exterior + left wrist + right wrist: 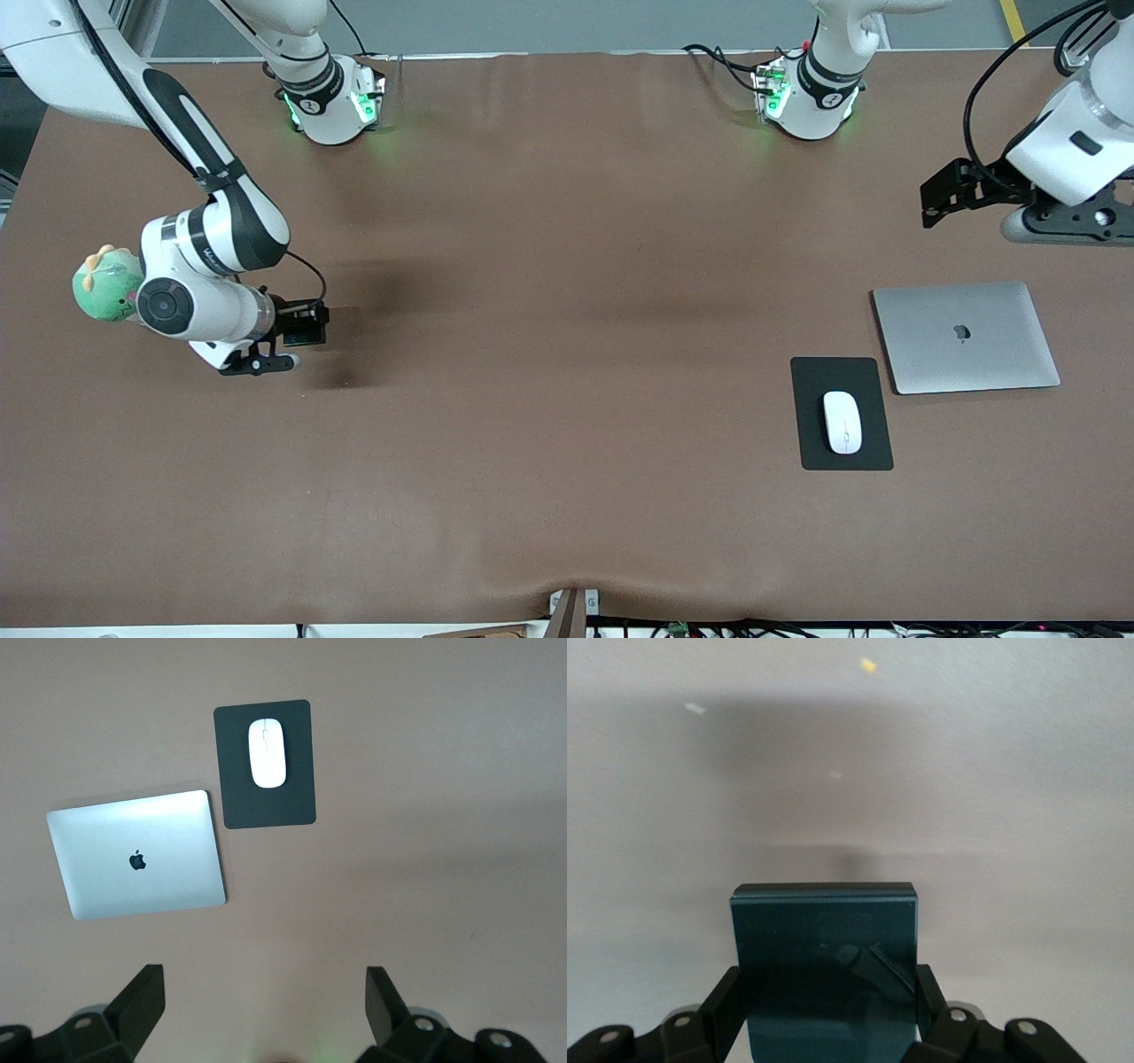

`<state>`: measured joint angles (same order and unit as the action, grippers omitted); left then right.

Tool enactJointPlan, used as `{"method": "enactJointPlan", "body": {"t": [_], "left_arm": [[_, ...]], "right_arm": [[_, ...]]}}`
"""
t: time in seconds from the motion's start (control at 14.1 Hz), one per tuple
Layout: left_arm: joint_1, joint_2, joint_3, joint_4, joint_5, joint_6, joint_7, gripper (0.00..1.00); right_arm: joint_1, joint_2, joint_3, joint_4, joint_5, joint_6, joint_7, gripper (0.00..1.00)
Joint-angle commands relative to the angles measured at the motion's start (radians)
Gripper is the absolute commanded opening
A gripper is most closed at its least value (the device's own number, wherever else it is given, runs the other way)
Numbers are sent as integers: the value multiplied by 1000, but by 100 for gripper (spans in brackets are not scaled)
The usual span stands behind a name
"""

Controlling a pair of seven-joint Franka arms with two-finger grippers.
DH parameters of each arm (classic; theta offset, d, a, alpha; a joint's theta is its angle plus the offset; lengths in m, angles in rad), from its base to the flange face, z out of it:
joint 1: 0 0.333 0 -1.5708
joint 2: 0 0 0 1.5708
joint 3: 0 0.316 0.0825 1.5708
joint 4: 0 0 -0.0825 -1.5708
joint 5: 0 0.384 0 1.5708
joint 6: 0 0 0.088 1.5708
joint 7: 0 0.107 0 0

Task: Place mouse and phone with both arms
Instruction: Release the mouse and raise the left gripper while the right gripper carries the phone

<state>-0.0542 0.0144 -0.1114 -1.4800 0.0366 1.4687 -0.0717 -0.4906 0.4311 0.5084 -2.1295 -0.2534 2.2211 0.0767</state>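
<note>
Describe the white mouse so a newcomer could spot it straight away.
Start at the closed silver laptop lying toward the left arm's end of the brown table. Beside it, nearer the front camera, lies a flat black rectangular mouse pad. The small white oval mouse sits on that pad, the only white item there.

Mouse [842, 423] sits on the pad [841, 413] – laptop [965, 337] just beside it, slightly farther from the front camera, all at the left arm's end of the table [549, 354].
</note>
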Motion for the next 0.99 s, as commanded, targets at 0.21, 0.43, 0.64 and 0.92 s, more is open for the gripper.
{"method": "enactJointPlan", "body": {"t": [0.21,0.43,0.64,0.92], "left_arm": [[1,-67,10,-28,-24,-48,15,100],[2,-80,16,-29,-26,-60,55,100],[2,-77,55,-32,-58,-56,87,100],[4,-65,85,-34,-61,-50,151,100]], "right_arm": [[-11,-92,-132,-196,29,182,-149,0],[-9,-97,-182,-225,29,227,-147,0],[-8,-92,-183,-218,29,218,-140,99],[13,-94,-171,-152,29,168,-150,100]]}}
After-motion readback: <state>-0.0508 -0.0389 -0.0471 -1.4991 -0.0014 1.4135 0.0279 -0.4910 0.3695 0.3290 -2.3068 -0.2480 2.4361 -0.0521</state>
